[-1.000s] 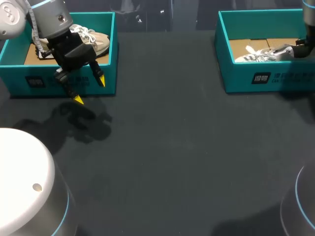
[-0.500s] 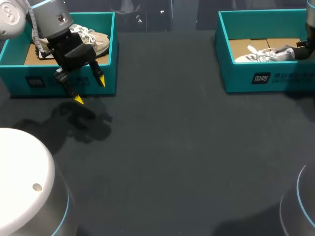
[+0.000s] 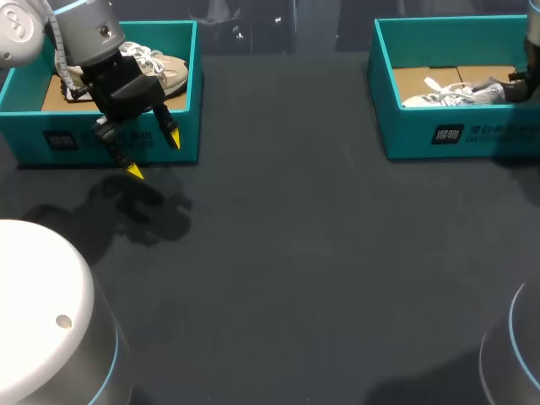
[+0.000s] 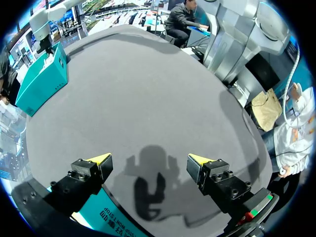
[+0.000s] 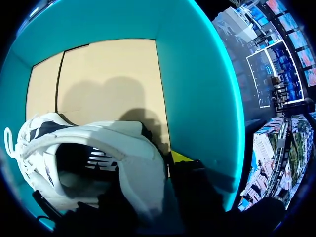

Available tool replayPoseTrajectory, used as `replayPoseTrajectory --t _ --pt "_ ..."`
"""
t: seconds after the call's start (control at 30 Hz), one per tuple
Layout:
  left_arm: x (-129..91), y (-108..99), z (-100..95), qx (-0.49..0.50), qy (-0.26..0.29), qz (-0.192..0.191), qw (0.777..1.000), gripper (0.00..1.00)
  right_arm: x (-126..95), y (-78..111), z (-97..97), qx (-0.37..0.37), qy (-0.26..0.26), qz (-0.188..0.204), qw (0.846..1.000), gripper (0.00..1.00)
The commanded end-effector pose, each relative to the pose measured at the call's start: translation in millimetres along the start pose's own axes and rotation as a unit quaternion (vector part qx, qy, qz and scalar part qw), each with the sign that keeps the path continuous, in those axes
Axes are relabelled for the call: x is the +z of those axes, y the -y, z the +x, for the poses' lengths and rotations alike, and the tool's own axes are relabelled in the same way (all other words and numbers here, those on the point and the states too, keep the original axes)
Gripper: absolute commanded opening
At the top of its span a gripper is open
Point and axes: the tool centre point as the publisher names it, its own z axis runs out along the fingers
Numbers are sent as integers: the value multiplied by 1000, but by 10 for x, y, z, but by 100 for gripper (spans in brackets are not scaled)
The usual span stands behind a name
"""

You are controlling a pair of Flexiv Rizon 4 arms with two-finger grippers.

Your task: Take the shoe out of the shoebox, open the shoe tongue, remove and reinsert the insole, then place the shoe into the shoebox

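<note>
Your dark grey worktop [image 3: 287, 253] gives you a wide open stretch across its middle and front. You have two open-topped teal cardboard shoeboxes, both at the rear and well apart. The left shoebox [image 3: 29, 126] sits near the left edge. The right shoebox [image 3: 413, 131] runs out past the right edge of the head view. Each has a brown card floor.

You have two arms. Your left arm [image 3: 84, 34] comes in from the rear left corner and hangs over the front wall of the left shoebox, angled down and forward. Your right arm [image 3: 531, 34] drops in at the right edge and reaches into the right shoebox from the side.

There are two shoes, one per box. The white lace-up shoe [image 3: 447, 94] lies in the right shoebox, heel toward the right gripper [image 3: 510, 84]. A beige shoe [image 3: 164, 67] rests in the left shoebox behind your left arm.

The left gripper [image 3: 154, 155] has its jaws spread wide with nothing between them, above the box's front wall. In the right wrist view the jaws pinch the heel wall of the white lace-up shoe [image 5: 133, 148]. One yellow fingertip [image 5: 178, 157] sits outside it, close to the box's teal wall, and the other finger is dark inside the opening.
</note>
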Motion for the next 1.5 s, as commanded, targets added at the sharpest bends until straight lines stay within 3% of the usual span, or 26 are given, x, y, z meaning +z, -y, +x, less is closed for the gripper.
replayPoseTrajectory --t 0.03,0.3,0.7,0.83,0.97,1.5 --pt "-5 -1 3 0 -1 -1 1000 100 6 -5 4 -3 -6 1 1000 26" --pt "-5 -1 3 0 -1 -1 1000 100 7 -3 20 -11 -23 9 1000 42" --pt "-5 -1 3 0 -1 -1 1000 100 -40 24 41 -12 -31 11 999 50" --pt "-5 -1 3 0 -1 -1 1000 100 -75 23 51 -13 -33 10 999 77" --pt "-5 -1 3 0 -1 -1 1000 100 -137 26 47 -13 -35 7 999 91" --pt "-5 -1 3 0 -1 -1 1000 100 -885 67 99 -9 -48 -16 999 100"
